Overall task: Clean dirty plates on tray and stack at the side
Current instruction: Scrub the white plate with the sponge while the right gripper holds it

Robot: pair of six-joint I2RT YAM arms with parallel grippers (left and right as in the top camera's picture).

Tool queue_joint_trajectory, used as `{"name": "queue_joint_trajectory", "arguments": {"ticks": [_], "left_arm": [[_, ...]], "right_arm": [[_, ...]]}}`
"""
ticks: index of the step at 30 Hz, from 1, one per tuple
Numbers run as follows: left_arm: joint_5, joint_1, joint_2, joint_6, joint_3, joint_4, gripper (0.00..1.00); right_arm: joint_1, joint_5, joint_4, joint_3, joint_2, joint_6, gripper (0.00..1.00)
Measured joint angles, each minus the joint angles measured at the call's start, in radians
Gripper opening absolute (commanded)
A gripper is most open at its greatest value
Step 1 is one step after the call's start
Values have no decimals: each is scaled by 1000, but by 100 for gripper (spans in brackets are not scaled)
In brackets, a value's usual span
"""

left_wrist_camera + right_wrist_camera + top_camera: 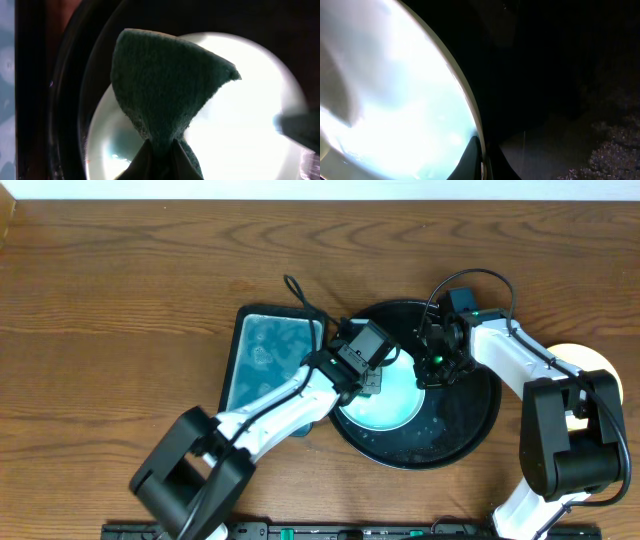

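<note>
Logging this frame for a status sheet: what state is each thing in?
left tool: shut on scrub pad
right tool: shut on pale plate's rim
pale plate: lying on tray
tray: wet with droplets
basin: holds blue water
side plate: on table, off tray

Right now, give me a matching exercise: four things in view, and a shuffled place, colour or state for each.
Things:
1. green pad
2. pale plate
3. basin
4. tray

States:
A. holds blue water
B. pinched in the left gripper
C. round, glossy black
D. rim held by the right gripper

Pairs: 1-B, 2-D, 3-A, 4-C
</note>
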Motion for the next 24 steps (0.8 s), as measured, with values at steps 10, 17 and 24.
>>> {"name": "queue_joint_trajectory", "arguments": {"ticks": [10, 17, 24], "left_arm": [[67, -26, 8, -23, 0, 61, 7], [122, -78, 101, -26, 0, 124, 8], [48, -63, 101, -18, 15, 29, 7]], "right_arm": [[0, 0, 0, 0, 0, 0, 1], [0, 0, 0, 0, 0, 0, 1], [0, 1, -1, 0, 0, 0, 1]]}}
